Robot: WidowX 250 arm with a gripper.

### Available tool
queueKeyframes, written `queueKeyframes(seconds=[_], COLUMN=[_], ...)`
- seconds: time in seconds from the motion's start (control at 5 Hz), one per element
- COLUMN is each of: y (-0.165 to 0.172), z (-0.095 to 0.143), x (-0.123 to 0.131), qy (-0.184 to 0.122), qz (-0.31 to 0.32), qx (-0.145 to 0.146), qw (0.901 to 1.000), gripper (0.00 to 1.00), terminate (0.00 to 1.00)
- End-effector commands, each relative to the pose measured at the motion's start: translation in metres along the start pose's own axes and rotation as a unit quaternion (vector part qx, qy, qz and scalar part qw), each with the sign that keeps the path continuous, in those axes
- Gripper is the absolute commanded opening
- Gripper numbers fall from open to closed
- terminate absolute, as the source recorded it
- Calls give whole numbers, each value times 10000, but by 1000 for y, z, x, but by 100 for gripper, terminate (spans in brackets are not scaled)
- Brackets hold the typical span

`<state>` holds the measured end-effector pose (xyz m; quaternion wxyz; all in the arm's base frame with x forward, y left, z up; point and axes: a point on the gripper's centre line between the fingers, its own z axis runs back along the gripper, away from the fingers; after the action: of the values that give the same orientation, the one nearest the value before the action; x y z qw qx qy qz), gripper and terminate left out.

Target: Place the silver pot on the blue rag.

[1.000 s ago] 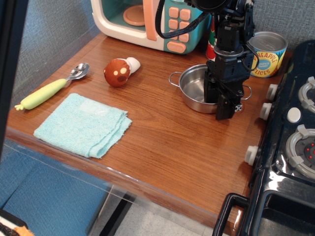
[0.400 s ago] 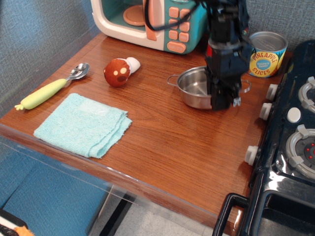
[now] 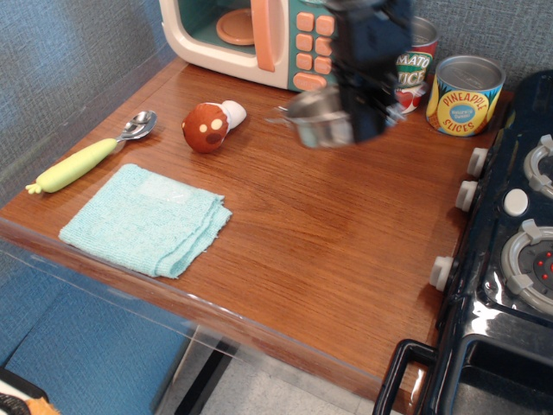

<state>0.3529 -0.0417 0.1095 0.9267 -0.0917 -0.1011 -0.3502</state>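
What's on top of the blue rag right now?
Nothing: the blue rag lies bare. The silver pot hangs blurred in the gripper, well off to the rag's far right. Whatever is under the rag is hidden.

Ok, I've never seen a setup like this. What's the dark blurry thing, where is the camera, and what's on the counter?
A single camera looks down at a wooden counter from the front. The dark blur is a robot arm's gripper, moving. It carries the silver pot, lifted off the wood; motion blur hides its fingers. On the counter lie the blue rag, a yellow-handled spoon, a toy mushroom, two cans and a toy microwave. A toy stove stands on the right.
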Motion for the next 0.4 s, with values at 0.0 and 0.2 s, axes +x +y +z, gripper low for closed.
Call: queueKeyframes(seconds=[0.0, 0.2], y=[13, 19], z=[33, 35], x=[-95, -133], qy=[-42, 101], qz=[584, 808], qx=[637, 821], qw=[9963, 9933], gripper=[0, 0], terminate=[0, 0])
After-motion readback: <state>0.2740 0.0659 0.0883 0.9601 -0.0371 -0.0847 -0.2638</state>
